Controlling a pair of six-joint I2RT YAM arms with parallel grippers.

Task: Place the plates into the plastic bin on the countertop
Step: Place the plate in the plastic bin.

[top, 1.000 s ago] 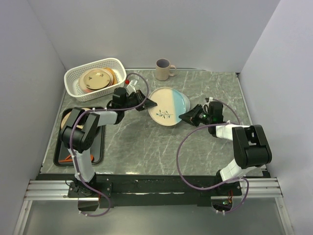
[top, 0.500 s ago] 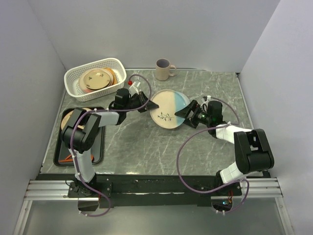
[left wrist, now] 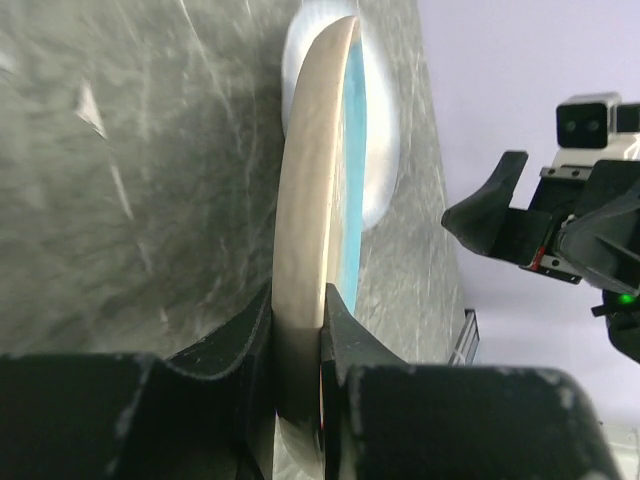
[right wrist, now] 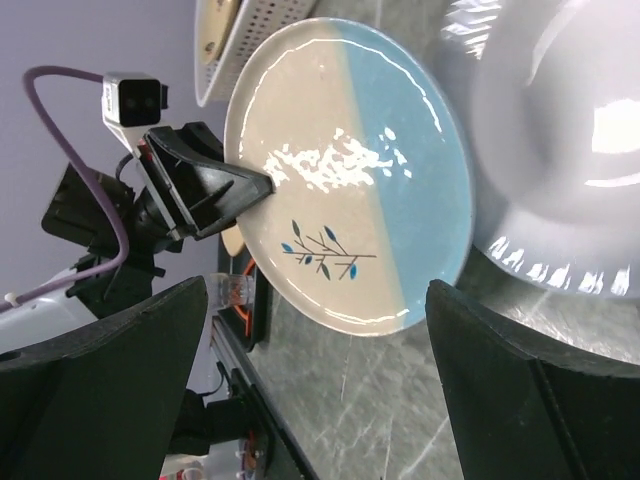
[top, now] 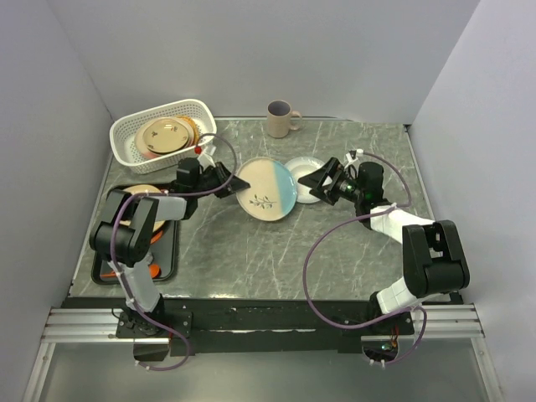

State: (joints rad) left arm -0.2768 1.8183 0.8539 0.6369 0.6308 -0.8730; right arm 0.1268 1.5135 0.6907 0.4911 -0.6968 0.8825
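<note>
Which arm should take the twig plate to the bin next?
Left. Left gripper is shut on the plate, and the bin sits on that side. Right gripper is open, off the plate, farther away.

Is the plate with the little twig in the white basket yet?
Out. The left tool holds the plate by its rim over the countertop, outside the basket.

Lab booth: blank grey walls [top: 251,50], aluminium rail [top: 84,322]

Grey-green veined countertop [top: 251,251] bearing a white lattice bin [top: 134,155] back left, beige mug [top: 280,119] at the back, black tray [top: 172,243] left, pale plate [top: 301,166] near centre.
</note>
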